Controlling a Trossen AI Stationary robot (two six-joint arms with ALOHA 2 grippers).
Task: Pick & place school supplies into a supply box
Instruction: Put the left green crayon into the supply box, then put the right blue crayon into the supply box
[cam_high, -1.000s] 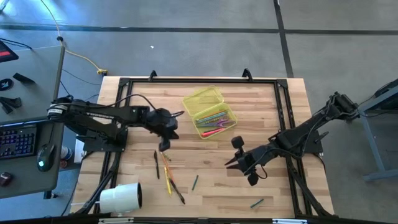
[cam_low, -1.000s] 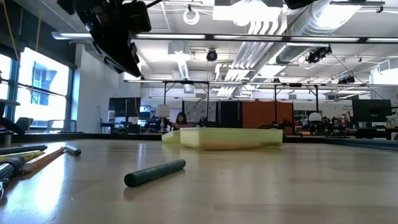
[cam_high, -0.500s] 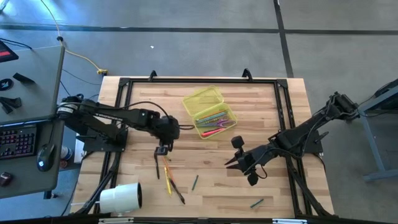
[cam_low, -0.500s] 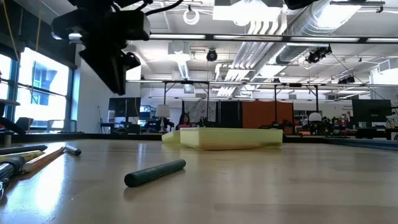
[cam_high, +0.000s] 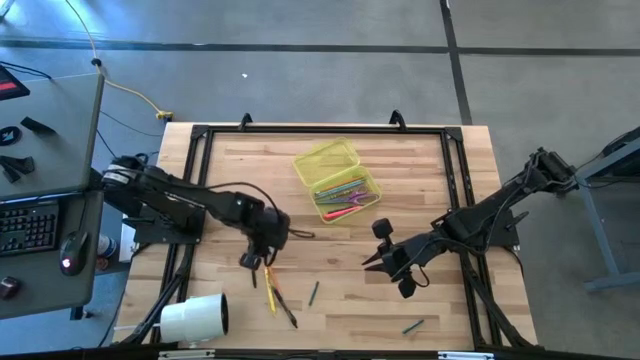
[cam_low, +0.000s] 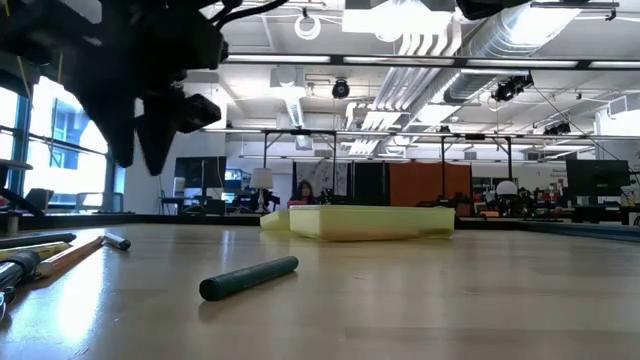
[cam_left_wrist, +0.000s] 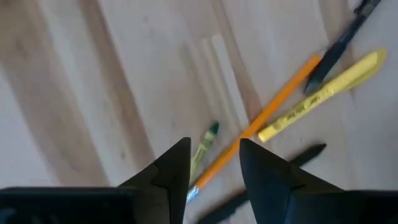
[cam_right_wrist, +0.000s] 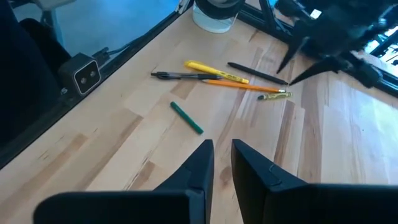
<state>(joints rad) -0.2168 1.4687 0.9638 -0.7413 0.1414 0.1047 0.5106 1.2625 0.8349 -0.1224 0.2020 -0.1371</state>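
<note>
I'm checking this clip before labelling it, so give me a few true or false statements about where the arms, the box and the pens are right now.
1. The left gripper is over the cluster of pens on the table, jaws apart. True.
2. The yellow-green box is closed. False: its lid lies open and pens show inside.
3. A short green marker lies alone on the wood, apart from the cluster. True.
4. The right gripper holds a yellow highlighter. False: nothing is between its jaws; the yellow highlighter lies on the table.
5. The white roll stands inside the box. False: it lies near the table's front left corner.
</note>
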